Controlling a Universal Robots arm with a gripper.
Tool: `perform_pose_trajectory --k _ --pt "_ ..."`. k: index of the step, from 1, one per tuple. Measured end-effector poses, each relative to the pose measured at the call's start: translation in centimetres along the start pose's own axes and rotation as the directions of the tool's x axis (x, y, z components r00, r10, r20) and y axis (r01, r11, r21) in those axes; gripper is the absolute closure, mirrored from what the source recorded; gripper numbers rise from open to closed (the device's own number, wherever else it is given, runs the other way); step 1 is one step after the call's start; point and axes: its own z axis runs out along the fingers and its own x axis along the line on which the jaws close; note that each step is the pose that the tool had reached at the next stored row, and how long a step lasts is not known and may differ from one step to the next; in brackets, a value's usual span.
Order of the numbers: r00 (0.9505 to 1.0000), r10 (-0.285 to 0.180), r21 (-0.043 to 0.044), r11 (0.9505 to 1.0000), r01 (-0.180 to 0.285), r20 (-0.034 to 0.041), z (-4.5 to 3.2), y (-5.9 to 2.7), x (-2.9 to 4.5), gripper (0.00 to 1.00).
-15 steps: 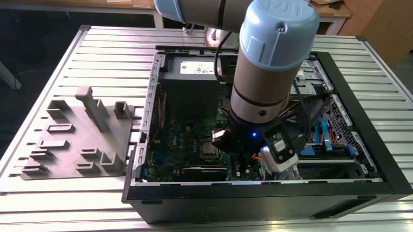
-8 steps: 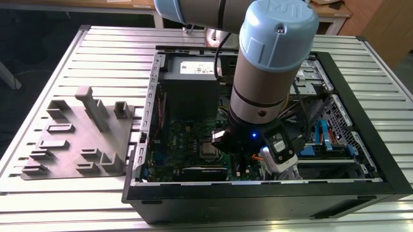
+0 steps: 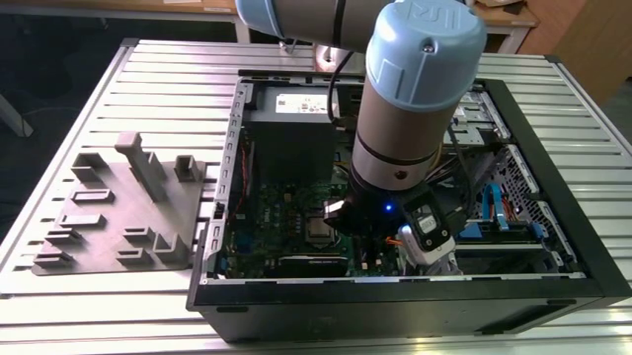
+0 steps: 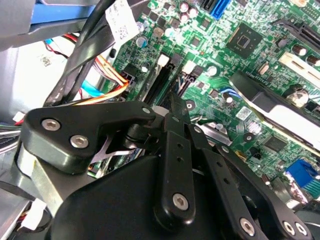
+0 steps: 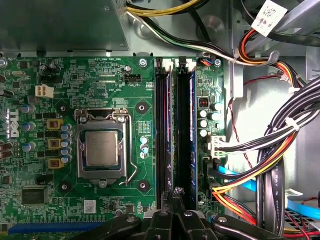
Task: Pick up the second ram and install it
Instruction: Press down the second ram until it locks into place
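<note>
My gripper (image 3: pixel 368 235) reaches down inside the open computer case, low over the green motherboard (image 5: pixel 100 70). In both wrist views its black fingers (image 5: pixel 176 194) meet in a narrow point at one end of two long black memory slots (image 5: pixel 164 125). The gripper (image 4: pixel 176 107) looks shut, with nothing visible between the tips. Each slot carries a thin dark blue strip on edge. The strip in the slot nearer the cables (image 5: pixel 187 125) seems to be the second ram; I cannot tell for sure. The slots (image 4: pixel 159 82) run away from the fingertips.
A grey power supply (image 3: pixel 291 137) fills the case's far end, and the processor socket (image 5: pixel 102 150) sits beside the slots. Bundled cables (image 5: pixel 270 150) crowd the other side. A grey parts fixture (image 3: pixel 118 214) lies on the slatted table (image 3: pixel 79 310) at the exterior view's left.
</note>
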Motion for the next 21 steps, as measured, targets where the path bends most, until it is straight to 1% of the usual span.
perform_pose_trajectory --k 15,17,19,21 --pt "1.0 0.0 -0.0003 1.0 0.0 0.0 0.15 -0.01 0.0 0.93" --pt "1.0 0.0 -0.0027 1.0 0.0 0.0006 -0.05 0.02 -0.01 0.93" --pt "1.0 0.0 -0.0001 1.0 0.0 -0.0001 -0.6 -0.01 -0.02 0.93" --pt "1.0 0.0 -0.0002 1.0 0.0 0.0 -1.16 0.0 -0.04 0.93"
